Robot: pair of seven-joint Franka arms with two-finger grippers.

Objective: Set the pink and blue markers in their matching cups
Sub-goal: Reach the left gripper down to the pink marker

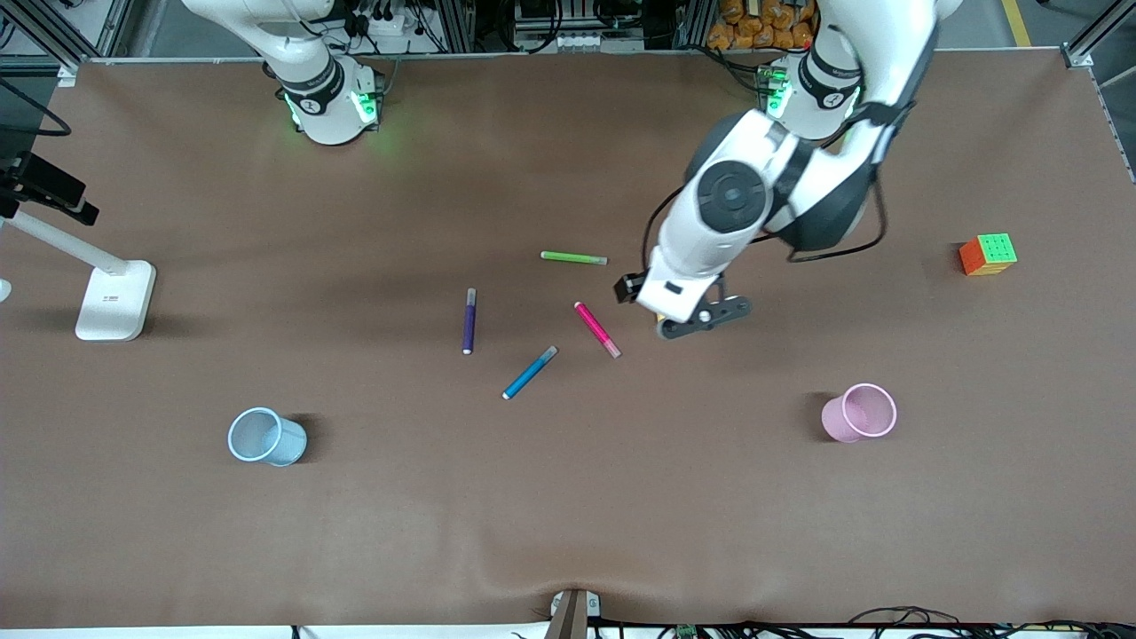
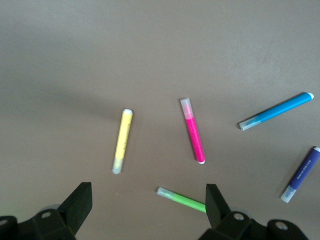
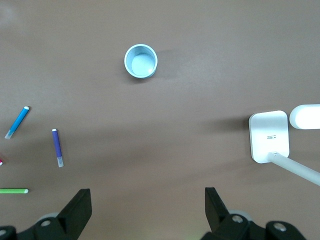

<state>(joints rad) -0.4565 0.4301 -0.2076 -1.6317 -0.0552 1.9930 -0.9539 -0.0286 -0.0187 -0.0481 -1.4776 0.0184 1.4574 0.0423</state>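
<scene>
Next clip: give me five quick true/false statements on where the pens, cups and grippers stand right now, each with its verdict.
1. The pink marker is already in the pink cup. False: it lies on the table, apart from the cup.
2. The left gripper is open and holds nothing. True.
3. The blue marker lies nearer the front camera than the green pen. True.
4. The blue cup lies tipped over. False: it stands upright.
5. The right gripper grips the purple pen. False: it is open and empty.
</scene>
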